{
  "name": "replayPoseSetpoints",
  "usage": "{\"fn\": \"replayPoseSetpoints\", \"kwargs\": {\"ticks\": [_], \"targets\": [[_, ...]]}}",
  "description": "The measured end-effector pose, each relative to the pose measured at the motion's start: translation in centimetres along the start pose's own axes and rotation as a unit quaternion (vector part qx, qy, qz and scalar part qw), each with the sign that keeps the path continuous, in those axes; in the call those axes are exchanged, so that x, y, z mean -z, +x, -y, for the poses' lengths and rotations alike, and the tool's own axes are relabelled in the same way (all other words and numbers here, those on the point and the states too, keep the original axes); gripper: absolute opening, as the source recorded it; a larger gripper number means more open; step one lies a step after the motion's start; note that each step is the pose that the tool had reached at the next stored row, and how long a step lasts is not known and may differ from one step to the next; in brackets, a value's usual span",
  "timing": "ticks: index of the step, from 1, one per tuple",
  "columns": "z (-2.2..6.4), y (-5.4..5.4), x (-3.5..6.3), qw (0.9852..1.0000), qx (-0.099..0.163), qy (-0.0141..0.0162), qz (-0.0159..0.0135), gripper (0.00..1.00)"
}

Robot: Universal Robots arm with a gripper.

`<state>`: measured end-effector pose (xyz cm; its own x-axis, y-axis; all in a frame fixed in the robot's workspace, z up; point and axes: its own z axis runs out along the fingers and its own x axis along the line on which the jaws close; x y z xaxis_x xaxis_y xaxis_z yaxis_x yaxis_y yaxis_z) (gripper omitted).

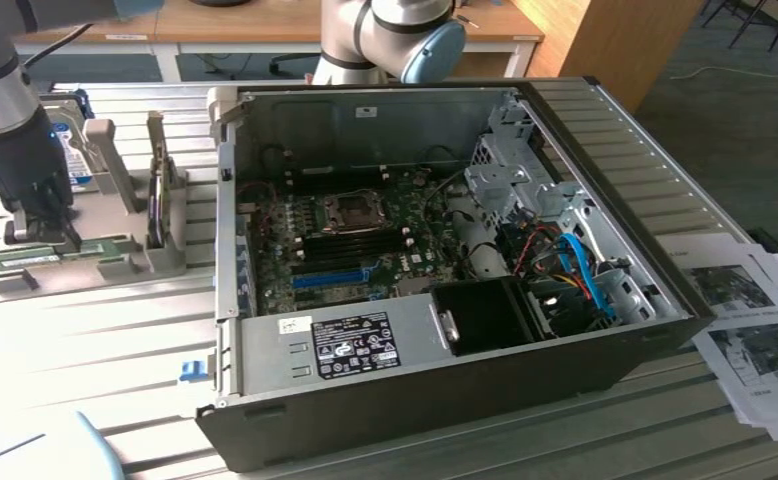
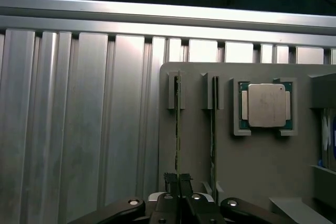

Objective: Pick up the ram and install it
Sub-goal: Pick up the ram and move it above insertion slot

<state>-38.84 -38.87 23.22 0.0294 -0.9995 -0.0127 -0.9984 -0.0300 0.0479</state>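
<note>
The ram (image 2: 178, 129) is a thin green stick standing on edge in a slot of the grey holder (image 2: 247, 171). My gripper (image 2: 178, 182) is shut on the stick's near end, one black finger on each side. A second green stick (image 2: 213, 140) stands in the neighbouring slot. In the exterior view the gripper (image 1: 53, 238) reaches down onto the holder (image 1: 109, 268) at the exterior view's left, where the green ram (image 1: 22, 260) shows beside its fingers. The open computer case (image 1: 629, 210) lies to the right, with black memory slots (image 1: 362, 240) on its motherboard.
A silver processor (image 2: 265, 106) sits in a recess of the holder. A hard drive (image 1: 72, 150) lies in the back part of the holder. A bright blue slot (image 1: 329, 277) and a black fan housing (image 1: 489, 315) are inside the case. Printed sheets (image 1: 749, 330) lie at the exterior view's right.
</note>
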Motion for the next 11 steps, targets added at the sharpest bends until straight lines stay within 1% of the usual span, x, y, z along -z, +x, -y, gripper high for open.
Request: {"fn": "replayPoseSetpoints", "kwargs": {"ticks": [11], "targets": [[-0.04, -0.01, 0.87, 1.0, 0.0, -0.0001, -0.0012, 0.11]]}}
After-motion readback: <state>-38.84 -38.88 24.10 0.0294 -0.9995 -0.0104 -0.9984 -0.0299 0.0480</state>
